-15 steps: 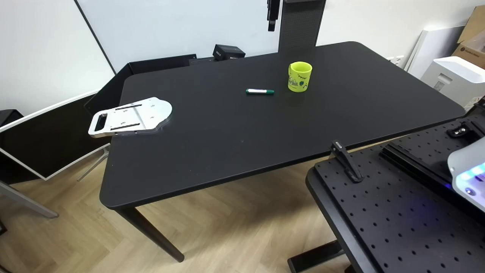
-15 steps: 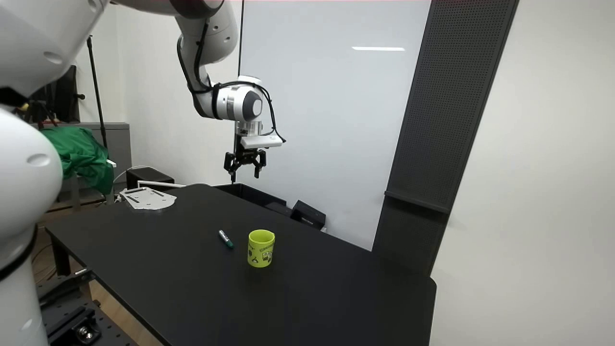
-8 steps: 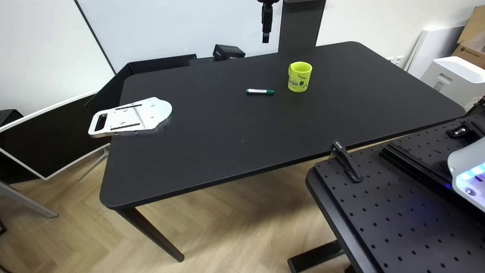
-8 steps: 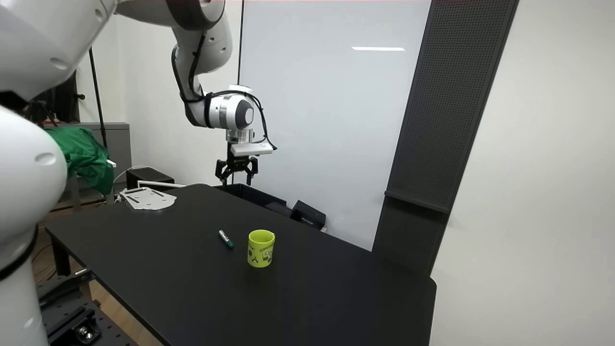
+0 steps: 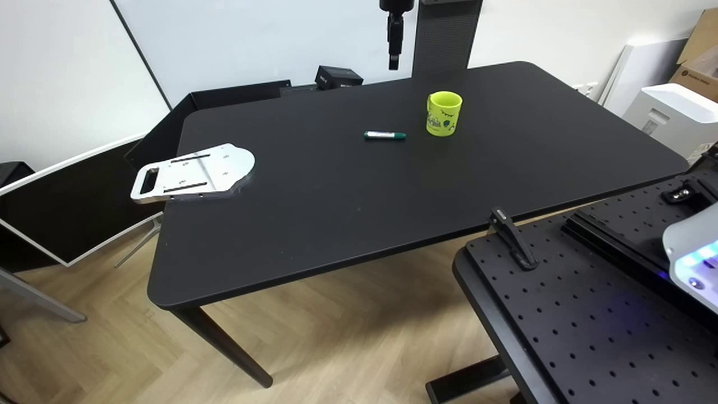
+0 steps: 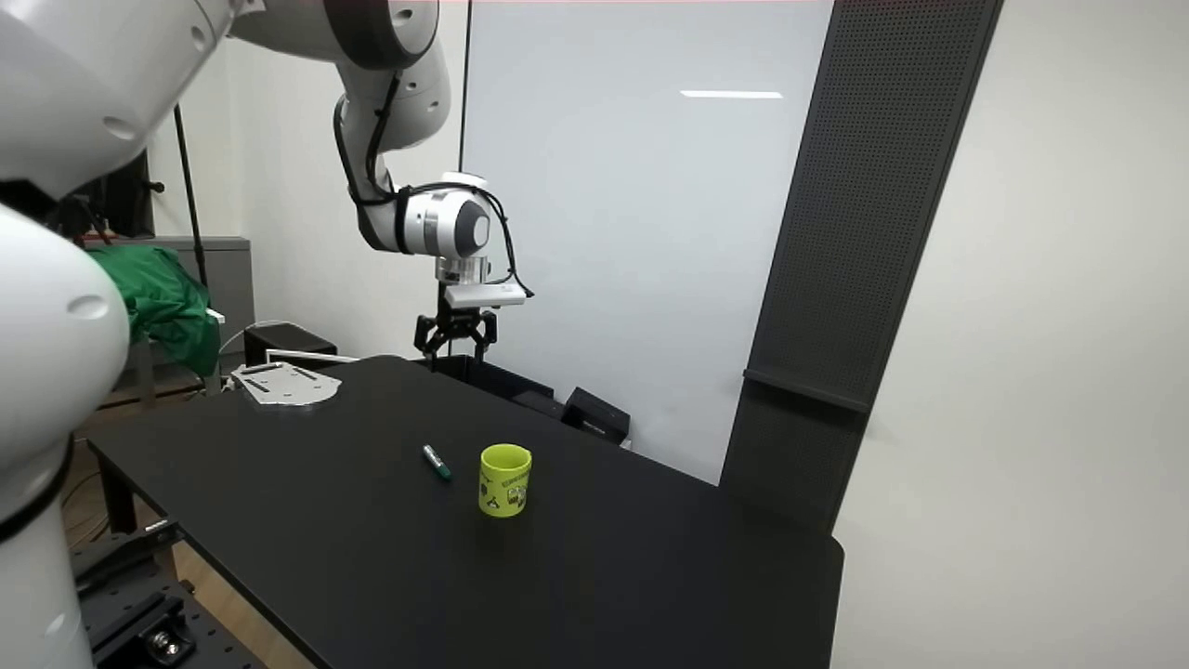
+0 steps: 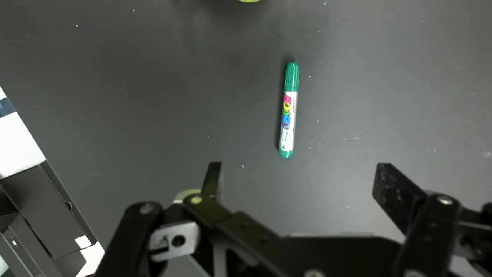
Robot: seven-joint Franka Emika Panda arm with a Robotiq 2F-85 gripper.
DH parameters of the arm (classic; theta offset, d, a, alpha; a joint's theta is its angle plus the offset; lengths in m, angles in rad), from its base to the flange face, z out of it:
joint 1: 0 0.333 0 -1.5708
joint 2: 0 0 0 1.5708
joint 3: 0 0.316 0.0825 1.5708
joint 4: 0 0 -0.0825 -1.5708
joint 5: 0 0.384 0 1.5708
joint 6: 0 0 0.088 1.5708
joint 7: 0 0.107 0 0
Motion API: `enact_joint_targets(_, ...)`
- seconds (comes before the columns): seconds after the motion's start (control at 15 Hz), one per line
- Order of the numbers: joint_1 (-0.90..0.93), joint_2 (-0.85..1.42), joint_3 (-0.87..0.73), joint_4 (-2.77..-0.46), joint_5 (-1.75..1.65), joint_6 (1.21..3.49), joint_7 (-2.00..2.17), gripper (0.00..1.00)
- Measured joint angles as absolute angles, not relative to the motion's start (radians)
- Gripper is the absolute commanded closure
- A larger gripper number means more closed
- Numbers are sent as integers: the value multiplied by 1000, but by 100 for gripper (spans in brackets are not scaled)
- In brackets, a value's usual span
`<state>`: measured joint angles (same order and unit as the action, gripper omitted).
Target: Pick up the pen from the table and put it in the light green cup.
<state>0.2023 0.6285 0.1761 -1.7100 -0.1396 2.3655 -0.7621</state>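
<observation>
Robotiq gripper [image 7: 298, 171] hangs above blk tbl [image 5: 336, 196], fingers [image 7: 396, 194] spread wide w/ nothing held; grn-capped bd marker [image 7: 289, 111] lies nr lime mug [image 5: 442, 118].

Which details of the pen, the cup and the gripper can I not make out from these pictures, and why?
Pen: in the wrist view, the finest print on it is too small to read.
Cup: in both exterior views, its own wall hides the inner bottom; in the wrist view, the top edge cuts off all but a thin sliver.
Gripper: in an exterior view, seen side-on, one finger hides the other.
</observation>
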Motion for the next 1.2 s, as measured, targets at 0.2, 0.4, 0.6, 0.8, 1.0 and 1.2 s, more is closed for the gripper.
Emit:
enact_joint_targets(0.2, 201, 629, 178, -1711, -140, 2365, -764, 0)
enact_joint_targets(0.4, 202, 646, 178, -1714, -140, 2365, -756, 0)
enact_joint_targets(0.6, 205, 682, 179, -1715, -140, 2368, -736, 0)
enact_joint_targets(0.8, 207, 720, 179, -1714, -140, 2384, -720, 0)
enact_joint_targets(1.0, 207, 752, 180, -1714, -147, 2425, -719, 0)
enact_joint_targets(1.2, 207, 781, 180, -1714, -177, 2469, -720, 0)
